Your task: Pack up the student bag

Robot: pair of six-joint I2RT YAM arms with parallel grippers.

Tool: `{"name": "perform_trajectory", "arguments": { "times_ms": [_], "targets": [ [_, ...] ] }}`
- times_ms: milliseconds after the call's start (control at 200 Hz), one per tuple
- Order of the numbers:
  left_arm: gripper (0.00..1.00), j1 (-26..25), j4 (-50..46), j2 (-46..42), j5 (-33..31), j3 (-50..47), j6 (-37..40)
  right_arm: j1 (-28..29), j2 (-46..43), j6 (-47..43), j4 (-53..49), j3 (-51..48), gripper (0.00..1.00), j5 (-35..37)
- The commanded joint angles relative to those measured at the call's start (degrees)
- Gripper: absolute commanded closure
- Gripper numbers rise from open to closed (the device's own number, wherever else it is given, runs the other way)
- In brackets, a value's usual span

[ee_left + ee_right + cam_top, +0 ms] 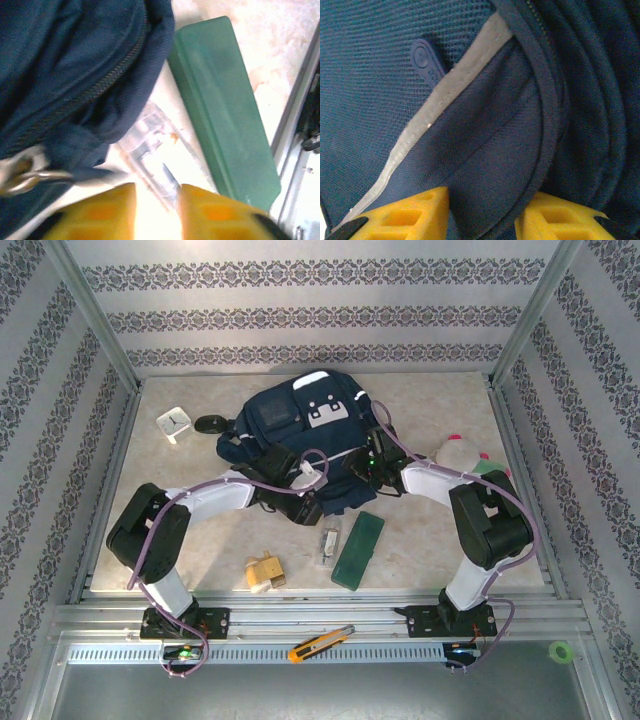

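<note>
left gripper fingers bit apart, nothing in them, hovers over clear plastic thing beside green case. right gripper open around student bag fold

Student bag is reading dark navy, carrying a grey-white patch and a light grey stripe. Case is showing translucent green. Counter is showing pale beige marbling. Walls are showing grey-white stripes alternating with dark floral bands. Left end effector and right end effector are both showing yellow; knife is showing orange-yellow; plush toy is showing white with green
</note>
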Motion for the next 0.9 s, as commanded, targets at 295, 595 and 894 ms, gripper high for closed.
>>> {"name": "perform_trajectory", "arguments": {
  "times_ms": [295, 595, 894],
  "targets": [
    [0.25, 10.3, 2.6, -17.0, 2.8, -4.1, 23.4, -3.0, -12.1, -21.5, -4.4, 4.3, 0.51, -11.5],
    [0.26, 16.3, -2.5, -10.2, 3.9, -2.9, 55.0, -0.1, -23.7, -27.3, -6.7, -2.4, 0.49, -14.8],
    [0.26, 13.5, 13.5, -2.5, 1.1, -4.3, 57.1, 6.1, -27.3, -24.3, -7.0, -9.0, 0.48, -16.2]
  ]
}}
